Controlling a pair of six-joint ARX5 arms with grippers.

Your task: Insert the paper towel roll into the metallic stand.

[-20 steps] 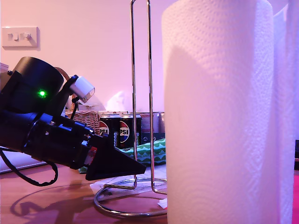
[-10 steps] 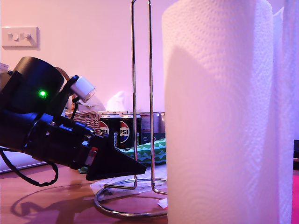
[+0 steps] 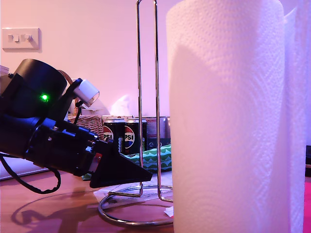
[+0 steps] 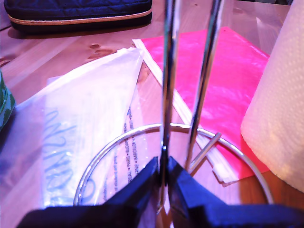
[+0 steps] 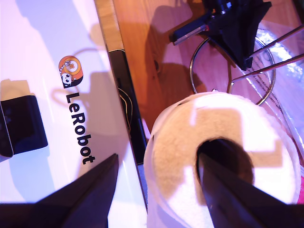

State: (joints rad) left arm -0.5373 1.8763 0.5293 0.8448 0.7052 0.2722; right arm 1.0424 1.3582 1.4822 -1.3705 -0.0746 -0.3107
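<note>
At the foot of the metallic stand point(image 3: 146, 97), my first gripper point(image 4: 165, 173) is clenched on one of the two thin upright wires of the tall loop, low down, just above the ring base; the first wrist view shows both dark jaws pressed against that wire from either side, so the stand looks pinned in place; a clear printed plastic bag point(image 4: 80, 137) and a pink sheet point(image 4: 228, 66) lie flat under and beside the ring.

Just beside the stand, outside its ring, the paper towel roll point(image 3: 226, 121) is upright, apart from the loop; the second wrist view looks down on its top end, where one finger point(image 5: 237, 185) of my second gripper point(image 5: 156, 190) reaches into the cardboard core and the other hangs outside the paper wall; whether they are squeezing the wall or merely straddling it I cannot tell; the roll's foot is cut off in the exterior view, so I cannot say whether it rests on the table.

By my judgement the work is at an early stage; the stand is steadied, the roll is engaged but not yet threaded; what is left is to raise it clear of the loop's top, centre the core over the wires, and lower it onto the ring.
</note>
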